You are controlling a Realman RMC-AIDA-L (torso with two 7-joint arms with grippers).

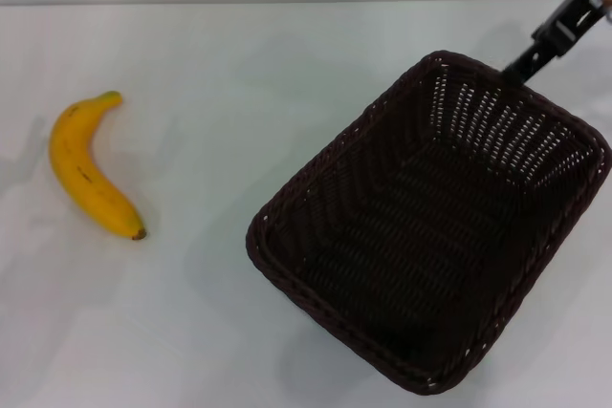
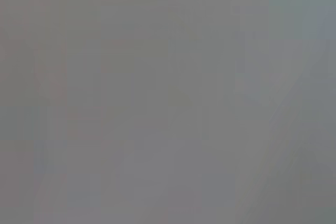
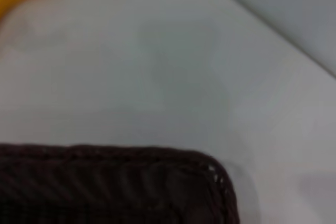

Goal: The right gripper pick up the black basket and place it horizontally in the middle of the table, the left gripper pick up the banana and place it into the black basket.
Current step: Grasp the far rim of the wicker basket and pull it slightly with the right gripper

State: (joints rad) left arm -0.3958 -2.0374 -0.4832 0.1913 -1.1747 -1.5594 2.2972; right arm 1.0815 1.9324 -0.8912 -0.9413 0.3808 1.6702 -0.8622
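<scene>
While approaching the black basket (image 1: 430,226) far rim, right pincer (image 1: 521,66) still empty; next, gripping it and setting it level, right of the banana (image 1: 91,167).

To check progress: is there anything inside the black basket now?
Nothing is inside the black basket; only its woven bottom shows. The banana lies on the table, apart from it. The right gripper is at its far rim.

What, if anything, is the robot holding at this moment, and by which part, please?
The right gripper is at the far rim of the basket, not gripping it yet. The banana lies untouched on the table; the left gripper is out of view.
</scene>
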